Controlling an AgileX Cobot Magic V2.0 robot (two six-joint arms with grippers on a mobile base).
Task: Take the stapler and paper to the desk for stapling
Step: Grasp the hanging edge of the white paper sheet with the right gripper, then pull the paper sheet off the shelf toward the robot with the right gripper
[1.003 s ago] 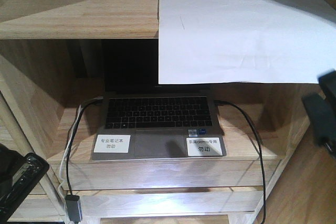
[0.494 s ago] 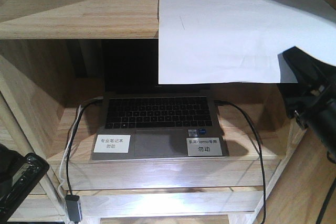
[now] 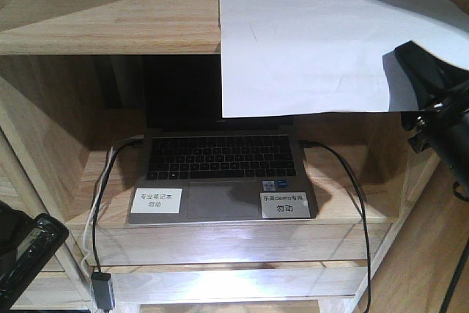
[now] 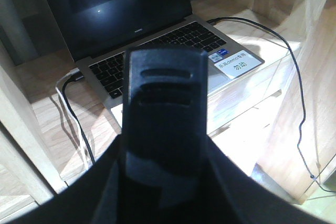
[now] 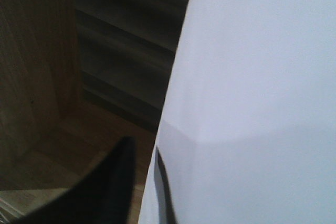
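Higher now, right gripper [image 3: 419, 68] overlaps white, faintly creased paper [image 3: 308, 49].

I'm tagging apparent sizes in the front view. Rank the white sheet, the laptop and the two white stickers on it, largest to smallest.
1. paper
2. laptop, its dark screen partly behind the paper
3. left sticker and right sticker look alike, so unranked

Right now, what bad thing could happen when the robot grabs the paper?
The paper hangs partly off the shelf, so a nudge from the right hand at its lower corner might slide it onto the open laptop below. Pinching just that corner could also crease the sheet.
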